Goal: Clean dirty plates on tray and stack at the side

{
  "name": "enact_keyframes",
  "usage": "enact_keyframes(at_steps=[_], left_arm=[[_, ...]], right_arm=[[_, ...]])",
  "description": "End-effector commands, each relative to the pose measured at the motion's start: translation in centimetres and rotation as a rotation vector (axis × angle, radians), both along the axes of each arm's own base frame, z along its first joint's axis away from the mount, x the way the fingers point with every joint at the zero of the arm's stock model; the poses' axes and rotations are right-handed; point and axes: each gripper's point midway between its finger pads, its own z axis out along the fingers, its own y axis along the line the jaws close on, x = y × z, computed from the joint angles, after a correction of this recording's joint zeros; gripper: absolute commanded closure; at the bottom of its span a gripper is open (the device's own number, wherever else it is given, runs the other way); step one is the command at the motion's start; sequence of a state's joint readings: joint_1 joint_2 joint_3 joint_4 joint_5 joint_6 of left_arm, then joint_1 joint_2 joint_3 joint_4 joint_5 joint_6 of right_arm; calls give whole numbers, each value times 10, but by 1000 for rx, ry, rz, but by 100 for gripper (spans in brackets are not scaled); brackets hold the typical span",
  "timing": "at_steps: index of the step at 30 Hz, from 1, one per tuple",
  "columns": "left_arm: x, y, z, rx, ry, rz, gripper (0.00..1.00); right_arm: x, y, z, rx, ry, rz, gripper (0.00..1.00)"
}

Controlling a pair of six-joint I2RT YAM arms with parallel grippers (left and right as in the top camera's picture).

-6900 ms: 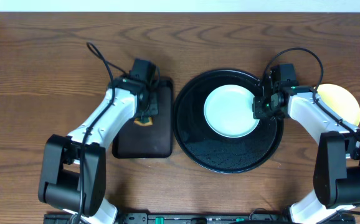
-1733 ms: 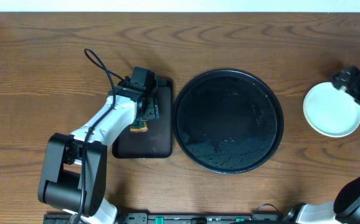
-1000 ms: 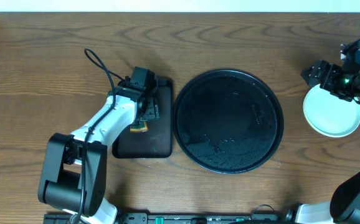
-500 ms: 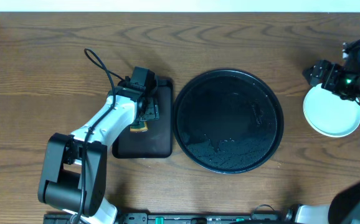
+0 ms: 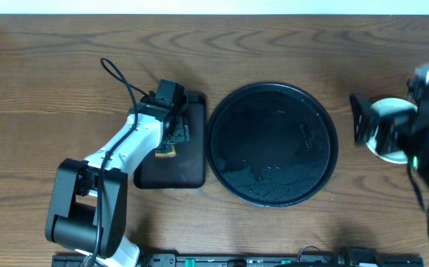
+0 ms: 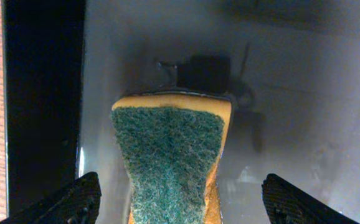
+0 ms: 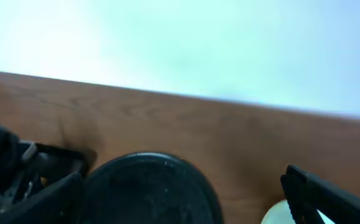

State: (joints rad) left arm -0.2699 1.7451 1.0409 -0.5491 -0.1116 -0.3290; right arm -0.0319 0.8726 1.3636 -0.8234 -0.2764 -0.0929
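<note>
The round black tray point(image 5: 272, 143) holds no plates, only wet streaks; it also shows low in the right wrist view as the tray point(image 7: 149, 190). To its right on the table lies a pale plate point(image 5: 387, 120), mostly covered by my blurred right arm point(image 5: 422, 126). The plate's edge point(image 7: 273, 215) peeks in at the bottom of the right wrist view. High above the table, my right gripper point(image 7: 180, 199) is open and holds nothing. My left gripper point(image 6: 183, 205) is open too, its fingertips point(image 6: 80, 199) standing apart on either side of the green-topped sponge point(image 6: 170, 155).
The sponge lies in a small rectangular black tray point(image 5: 171, 144) just left of the round one, with my left arm point(image 5: 129, 141) reaching over it. Wood tabletop point(image 5: 51, 74) surrounds both trays.
My right arm has lifted off the plate at the right and swung up toward the camera, now blurred. The left arm and sponge have not moved.
</note>
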Motion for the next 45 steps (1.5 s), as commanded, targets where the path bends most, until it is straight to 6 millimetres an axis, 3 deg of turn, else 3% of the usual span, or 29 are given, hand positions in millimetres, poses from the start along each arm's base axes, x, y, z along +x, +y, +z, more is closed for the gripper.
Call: enact_keyframes(at_steps=[1, 5, 11, 21, 35, 41, 45], left_arm=[[-1, 4, -1, 13, 4, 9, 16], [-1, 4, -1, 13, 4, 9, 17], [-1, 4, -1, 13, 4, 9, 16], [-1, 4, -1, 13, 4, 9, 16], [-1, 4, -1, 13, 4, 9, 16], [-1, 4, -1, 13, 4, 9, 16], [-1, 4, -1, 13, 4, 9, 16]], right_arm=[[-27, -4, 3, -134, -95, -18, 1], [-52, -4, 7, -127, -271, -30, 1], [-74, -6, 0, -139, -578, -55, 1], [-79, -7, -35, -124, -878, -84, 1], [-31, -6, -163, -137, -637, -65, 1], [-23, -8, -203, -146, -476, -66, 1], [-22, -8, -247, -153, -292, -49, 1]])
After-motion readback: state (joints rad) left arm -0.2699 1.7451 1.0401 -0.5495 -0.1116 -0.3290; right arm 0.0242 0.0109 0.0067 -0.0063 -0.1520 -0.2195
